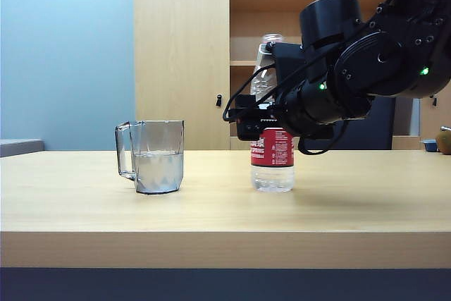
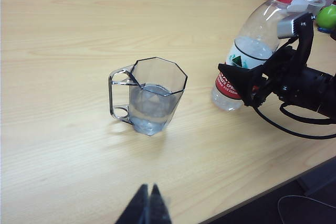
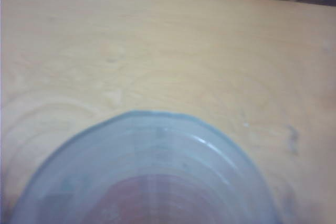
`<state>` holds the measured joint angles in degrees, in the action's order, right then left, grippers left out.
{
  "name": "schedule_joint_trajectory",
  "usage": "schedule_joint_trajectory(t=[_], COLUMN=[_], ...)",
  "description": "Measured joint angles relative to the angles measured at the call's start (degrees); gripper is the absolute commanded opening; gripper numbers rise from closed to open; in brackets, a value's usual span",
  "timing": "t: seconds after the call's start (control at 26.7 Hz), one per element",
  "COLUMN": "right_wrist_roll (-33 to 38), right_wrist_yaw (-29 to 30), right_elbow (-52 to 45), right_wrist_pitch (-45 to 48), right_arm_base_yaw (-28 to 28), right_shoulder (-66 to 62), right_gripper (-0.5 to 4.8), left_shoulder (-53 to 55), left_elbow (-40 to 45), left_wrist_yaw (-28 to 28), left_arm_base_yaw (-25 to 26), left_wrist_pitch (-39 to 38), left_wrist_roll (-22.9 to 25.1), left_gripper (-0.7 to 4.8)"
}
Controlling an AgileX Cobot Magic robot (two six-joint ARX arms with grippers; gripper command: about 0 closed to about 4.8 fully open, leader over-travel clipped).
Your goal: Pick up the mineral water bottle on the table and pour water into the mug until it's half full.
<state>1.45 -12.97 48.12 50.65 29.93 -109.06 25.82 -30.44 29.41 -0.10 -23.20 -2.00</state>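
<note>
Exterior view: my right gripper (image 1: pixel 248 119) sits at the mineral water bottle (image 1: pixel 273 167), which stands upright on the table (image 1: pixel 225 209) right of the mug (image 1: pixel 156 156); whether those fingers clamp it, I cannot tell. The mug holds water (image 2: pixel 149 109). My left gripper (image 2: pixel 148 209) hovers apart, fingers together, empty.

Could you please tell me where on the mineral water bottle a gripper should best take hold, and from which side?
Grip the mineral water bottle around its red-labelled middle, coming in level from the side away from the mug. It stands upright on the table, its body is round and straight there, and the shoulder above tapers. The right gripper is already at that height; the left gripper sits shut, well back.
</note>
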Motion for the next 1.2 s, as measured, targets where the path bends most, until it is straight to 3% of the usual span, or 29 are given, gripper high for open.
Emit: schedule_joint_trajectory(t=[0.34, 0.45, 0.6, 0.9, 1.09, 1.12, 1.2], right_wrist_roll=[-0.24, -0.28, -0.39, -0.39, -0.37, -0.37, -0.37], right_wrist_yaw=[-0.13, -0.70, -1.95, -3.80, -5.92, -6.82, -8.63], right_elbow=[-4.22, -6.99, -13.18, -18.14, -18.43, -18.43, -18.40], right_wrist_pitch=[-0.87, -0.98, -1.29, -2.16, -4.68, -5.22, -5.60], right_arm_base_yaw=[0.28, 1.16, 2.80, 6.01, 9.01, 9.88, 11.91], right_shoulder=[4.66, 7.93, 12.96, 21.07, 24.79, 25.46, 26.71], right_gripper=[4.79, 4.79, 4.79, 4.79, 4.79, 4.52, 3.33], left_shoulder=[-0.57, -3.63, -13.97, -24.92, -25.57, -25.68, -25.66], left_elbow=[0.00, 0.00, 0.00, 0.35, 1.95, 2.75, 4.11], left_wrist_yaw=[-1.62, -4.66, -14.53, -21.07, -22.82, -22.82, -23.02], left_arm_base_yaw=[0.00, 0.00, 0.02, 0.02, 0.02, 0.02, 0.02], left_wrist_pitch=[2.99, 5.38, 5.86, 5.79, 1.99, 1.66, 1.53], left_wrist_roll=[0.02, 0.94, 2.51, 2.62, 2.60, 2.62, 2.60], left_gripper=[-0.06, -0.06, -0.06, -0.05, -0.05, -0.06, -0.06])
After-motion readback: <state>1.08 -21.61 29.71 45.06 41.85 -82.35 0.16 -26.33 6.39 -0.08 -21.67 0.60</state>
